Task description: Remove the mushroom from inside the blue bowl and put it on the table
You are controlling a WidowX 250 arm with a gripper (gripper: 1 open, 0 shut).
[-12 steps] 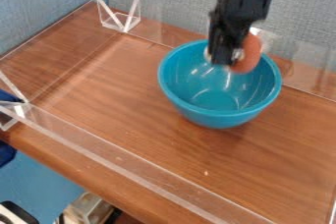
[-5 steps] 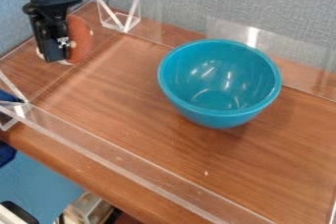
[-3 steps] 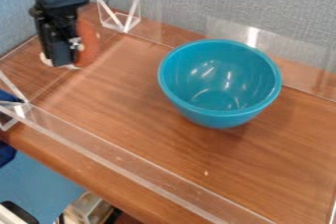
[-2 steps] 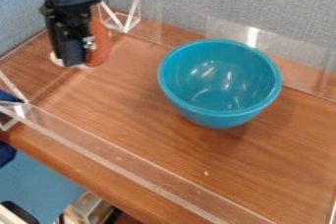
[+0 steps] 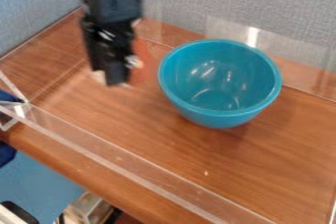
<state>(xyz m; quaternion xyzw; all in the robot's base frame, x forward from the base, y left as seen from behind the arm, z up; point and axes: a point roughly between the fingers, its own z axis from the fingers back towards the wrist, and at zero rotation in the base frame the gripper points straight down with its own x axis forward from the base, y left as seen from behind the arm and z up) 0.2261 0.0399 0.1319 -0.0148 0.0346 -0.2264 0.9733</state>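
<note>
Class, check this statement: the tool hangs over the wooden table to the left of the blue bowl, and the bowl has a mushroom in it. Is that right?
Not quite. The blue bowl is empty: the camera view shows only its bare glossy inside. The rest stands: the tool hangs over the wooden table, left of the bowl.

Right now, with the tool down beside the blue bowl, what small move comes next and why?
Probably keep the tool closed and lower the mushroom to the table, then let go: the blue bowl looks empty and the tool hangs low over the table, with the mushroom in its grip.
</note>
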